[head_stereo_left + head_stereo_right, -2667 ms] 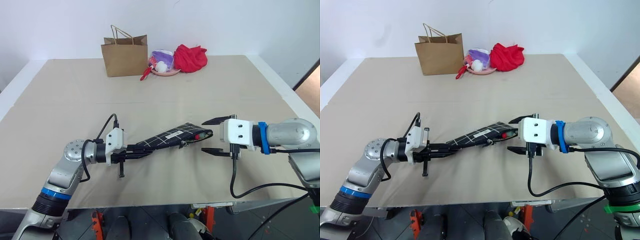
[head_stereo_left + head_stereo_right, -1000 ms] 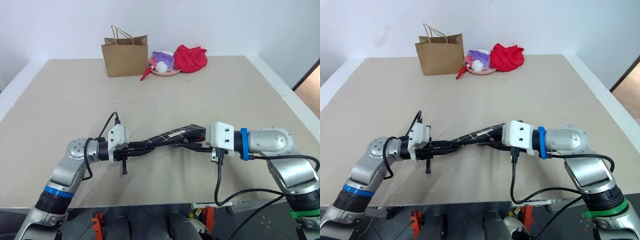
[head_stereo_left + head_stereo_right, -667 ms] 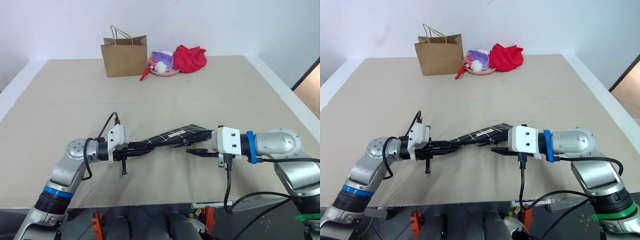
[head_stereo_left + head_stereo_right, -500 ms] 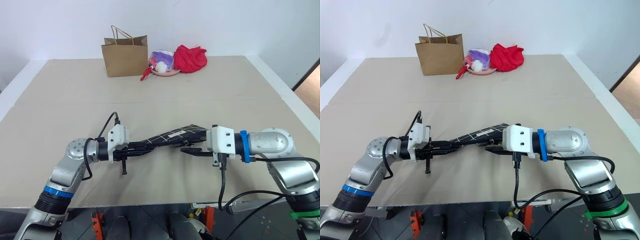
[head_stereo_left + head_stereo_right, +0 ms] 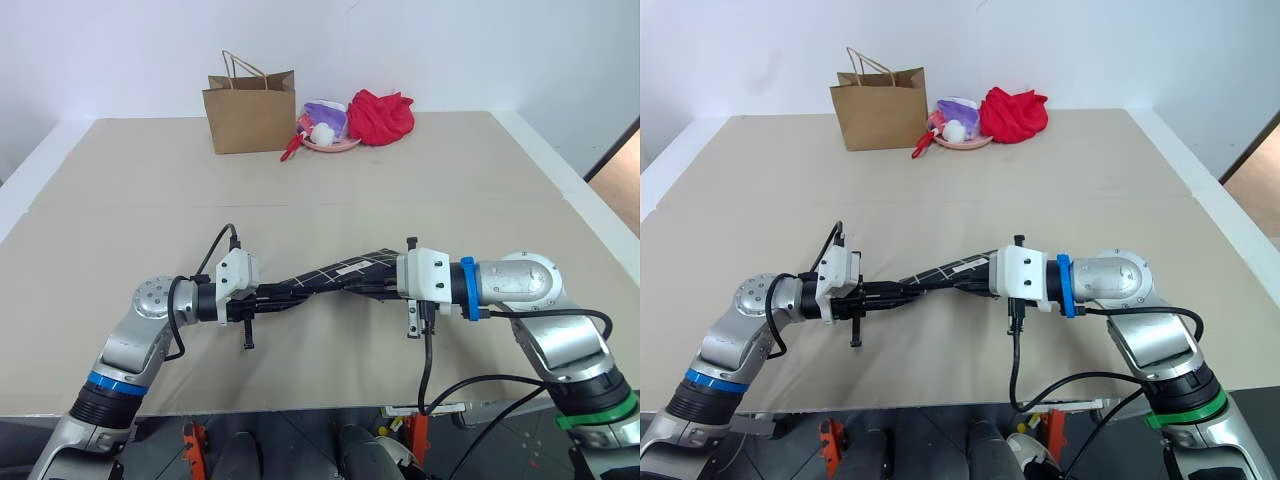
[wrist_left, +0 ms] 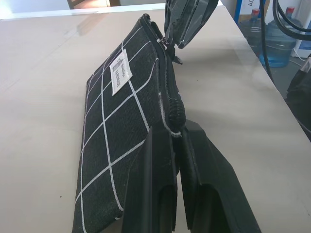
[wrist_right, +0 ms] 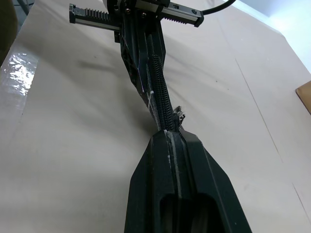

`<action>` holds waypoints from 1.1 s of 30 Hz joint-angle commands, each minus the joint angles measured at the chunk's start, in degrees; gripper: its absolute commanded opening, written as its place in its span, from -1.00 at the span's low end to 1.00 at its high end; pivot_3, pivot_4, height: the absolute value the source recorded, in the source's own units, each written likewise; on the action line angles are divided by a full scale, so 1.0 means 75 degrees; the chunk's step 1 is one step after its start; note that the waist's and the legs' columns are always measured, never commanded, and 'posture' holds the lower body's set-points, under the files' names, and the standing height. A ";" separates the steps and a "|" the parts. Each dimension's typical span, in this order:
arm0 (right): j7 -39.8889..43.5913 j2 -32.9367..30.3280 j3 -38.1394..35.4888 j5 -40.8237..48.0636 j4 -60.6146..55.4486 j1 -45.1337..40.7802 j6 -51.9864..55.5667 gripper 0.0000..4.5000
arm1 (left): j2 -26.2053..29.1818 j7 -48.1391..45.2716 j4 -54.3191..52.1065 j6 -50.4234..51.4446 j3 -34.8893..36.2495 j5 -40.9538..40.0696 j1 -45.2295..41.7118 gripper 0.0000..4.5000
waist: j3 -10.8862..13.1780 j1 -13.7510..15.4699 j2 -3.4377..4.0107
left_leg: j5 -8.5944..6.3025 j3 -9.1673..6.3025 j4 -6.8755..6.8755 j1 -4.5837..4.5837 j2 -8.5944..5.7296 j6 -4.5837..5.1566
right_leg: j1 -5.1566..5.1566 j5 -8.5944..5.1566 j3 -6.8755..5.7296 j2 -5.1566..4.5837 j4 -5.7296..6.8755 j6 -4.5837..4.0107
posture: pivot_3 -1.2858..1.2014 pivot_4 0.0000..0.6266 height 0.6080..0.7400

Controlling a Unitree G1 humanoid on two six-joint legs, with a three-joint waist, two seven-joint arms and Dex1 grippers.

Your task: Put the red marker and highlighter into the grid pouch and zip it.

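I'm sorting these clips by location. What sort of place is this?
Probably an indoor robot test room, not a home: a large beige table against a bare white wall, a few props like a brown paper bag at its far edge, and water jugs on the floor.

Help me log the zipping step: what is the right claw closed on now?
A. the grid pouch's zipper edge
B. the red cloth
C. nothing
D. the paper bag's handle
A: the right claw is pinched shut on the grid pouch along its zipper edge, while the left claw clamps the other end.
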 commanded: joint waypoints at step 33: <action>-0.0677 -0.0822 -0.2300 0.0682 -0.0151 0.1413 0.0034 -0.96 | 0.0046 -0.0059 0.0168 -0.0230 0.0148 0.0072 -0.0226 -1.00 | 0.0000 -0.0001 0.0000 | 0.0000 0.0000 -0.0002 0.0000 0.0000 0.0000 | 0.0000 -0.0003 0.0000 0.0000 0.0000 -0.0002 | 0.03 -0.52 1.00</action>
